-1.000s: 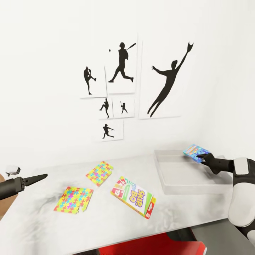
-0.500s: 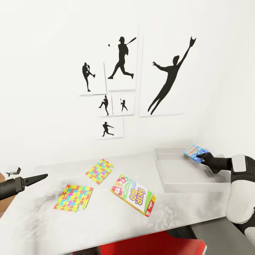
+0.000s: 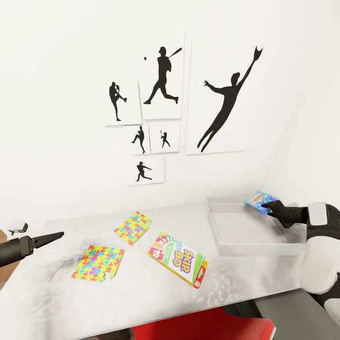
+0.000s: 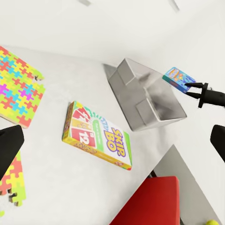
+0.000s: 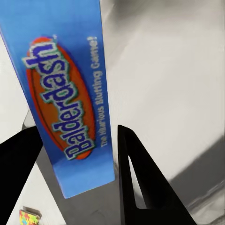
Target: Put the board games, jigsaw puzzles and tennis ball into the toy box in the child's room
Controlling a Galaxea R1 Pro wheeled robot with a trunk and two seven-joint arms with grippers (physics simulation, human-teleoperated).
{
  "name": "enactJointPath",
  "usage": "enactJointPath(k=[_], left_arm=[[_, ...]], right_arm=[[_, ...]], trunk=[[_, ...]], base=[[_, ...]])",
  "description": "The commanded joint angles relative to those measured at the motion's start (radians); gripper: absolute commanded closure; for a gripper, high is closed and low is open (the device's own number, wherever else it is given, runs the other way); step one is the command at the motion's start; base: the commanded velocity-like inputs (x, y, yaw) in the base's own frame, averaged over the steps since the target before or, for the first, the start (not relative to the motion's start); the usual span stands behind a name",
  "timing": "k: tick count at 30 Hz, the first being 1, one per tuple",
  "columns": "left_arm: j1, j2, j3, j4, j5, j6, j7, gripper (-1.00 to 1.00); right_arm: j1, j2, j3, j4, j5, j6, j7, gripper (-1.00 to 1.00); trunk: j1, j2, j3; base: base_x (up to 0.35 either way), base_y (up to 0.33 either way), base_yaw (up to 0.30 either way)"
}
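My right gripper (image 3: 270, 208) (image 5: 79, 129) is shut on a blue "Balderdash" board game (image 3: 259, 200) (image 5: 65, 93), held tilted above the far right corner of the light grey toy box (image 3: 250, 245) (image 4: 145, 101). On the white table (image 3: 141, 297) lie the green-white Skip-Bo box (image 3: 178, 259) (image 4: 98, 136) and two jigsaw puzzles (image 3: 133, 228) (image 3: 98, 264). My left gripper (image 3: 54, 236) hovers open over the table's left end, its fingers (image 4: 9, 147) wide apart. A small yellow-green round thing (image 4: 213, 222), perhaps the tennis ball, peeks low beyond the table's edge.
A red chair (image 3: 203, 326) (image 4: 150, 201) stands tucked under the table's near edge. A lower grey section (image 3: 302, 307) joins the table at the right. Black sports silhouette pictures (image 3: 163, 80) hang on the white wall behind.
The camera has tilted slightly, so everything sits a little higher in the picture. My right gripper, still holding the blue box, has turned a little over the toy box's corner. The left arm stays put.
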Motion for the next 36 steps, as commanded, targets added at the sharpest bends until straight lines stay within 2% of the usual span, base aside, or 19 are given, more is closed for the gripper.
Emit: enactJointPath(k=[1, 6, 10, 14, 24, 32, 36], left_arm=[[-0.001, 0.000, 0.000, -0.001, -0.003, 0.011, -0.005, -1.00], [-0.001, 0.000, 0.000, -0.001, -0.002, 0.011, -0.006, -1.00], [-0.001, 0.000, 0.001, -0.001, -0.001, 0.011, -0.006, -1.00], [-0.001, 0.000, 0.003, -0.001, -0.001, 0.011, -0.006, -1.00], [-0.001, 0.000, 0.006, -0.001, 0.000, 0.011, -0.006, -1.00], [-0.001, 0.000, 0.006, -0.001, 0.000, 0.011, -0.006, -1.00], [-0.001, -0.001, 0.006, -0.001, 0.000, 0.011, -0.006, -1.00]], right_arm=[[-0.016, 0.003, -0.003, 0.000, -0.009, 0.003, -0.029, 1.00], [-0.047, 0.011, -0.004, 0.000, -0.017, 0.003, -0.105, 1.00], [-0.070, 0.030, -0.002, 0.004, -0.057, 0.002, -0.148, 1.00], [-0.091, 0.039, -0.001, 0.009, -0.070, 0.002, -0.190, 1.00], [-0.127, 0.064, -0.001, 0.030, -0.076, 0.003, -0.238, 1.00], [-0.139, 0.067, -0.001, 0.032, -0.076, 0.005, -0.323, 1.00], [-0.141, 0.066, -0.002, 0.033, -0.078, 0.005, -0.344, 1.00]], trunk=[[0.001, -0.002, -0.002], [0.001, -0.002, -0.002], [0.001, -0.002, -0.002], [0.001, -0.002, -0.002], [0.001, -0.002, -0.002], [0.001, -0.002, -0.002], [0.001, -0.002, -0.002]], base=[[0.000, 0.000, 0.000], [0.000, 0.000, 0.000], [0.000, 0.000, 0.000], [0.000, 0.000, 0.000], [0.000, 0.000, 0.000], [0.000, 0.000, 0.000], [0.000, 0.000, 0.000]])
